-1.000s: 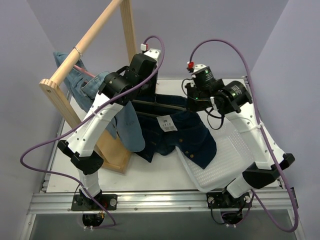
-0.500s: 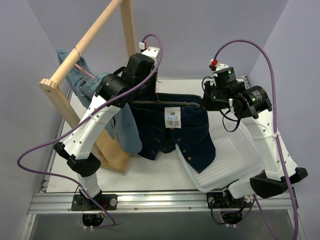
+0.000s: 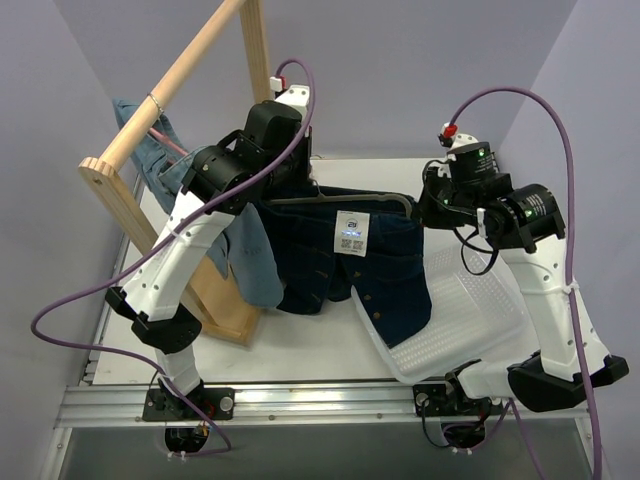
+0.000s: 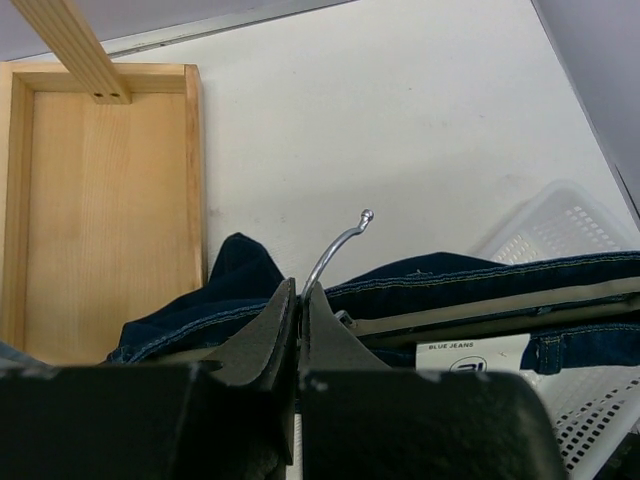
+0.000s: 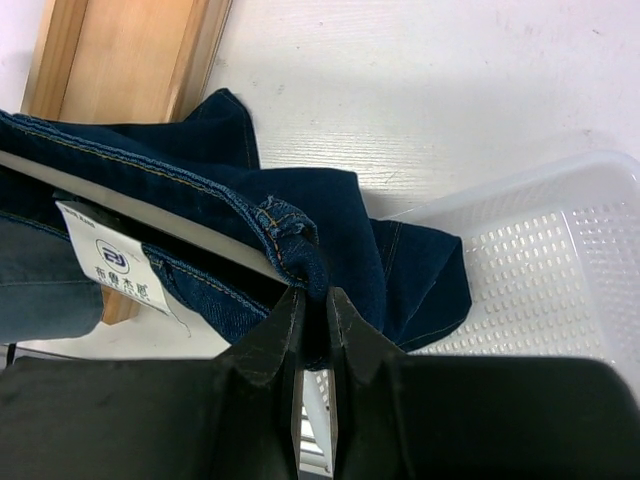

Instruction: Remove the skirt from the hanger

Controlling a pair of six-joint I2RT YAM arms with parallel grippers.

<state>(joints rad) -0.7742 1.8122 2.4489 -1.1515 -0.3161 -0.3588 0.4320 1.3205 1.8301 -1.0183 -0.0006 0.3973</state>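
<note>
The dark blue denim skirt (image 3: pixel 350 270) with a white tag (image 3: pixel 350 232) hangs from a hanger (image 3: pixel 345 200) held up above the table. My left gripper (image 3: pixel 290 185) is shut on the hanger's metal hook (image 4: pixel 335 248); the hook's tip sticks out past the fingertips in the left wrist view. My right gripper (image 3: pixel 428 208) is shut on the skirt's waistband at its right end (image 5: pixel 300 245). The skirt (image 5: pixel 330 230) drapes down, its lower corner lying in the white basket (image 3: pixel 470 310).
A wooden clothes rack (image 3: pixel 160 90) with a light blue denim garment (image 3: pixel 175 170) stands at the left, its wooden base (image 4: pixel 100 200) on the table. The white perforated basket (image 5: pixel 560 260) sits at the right front. Purple cables loop above both arms.
Both arms have risen, lifting hanger and skirt. My right gripper moved right and up with the waistband, stretching the skirt wider along the hanger. The white tag shifted right.
</note>
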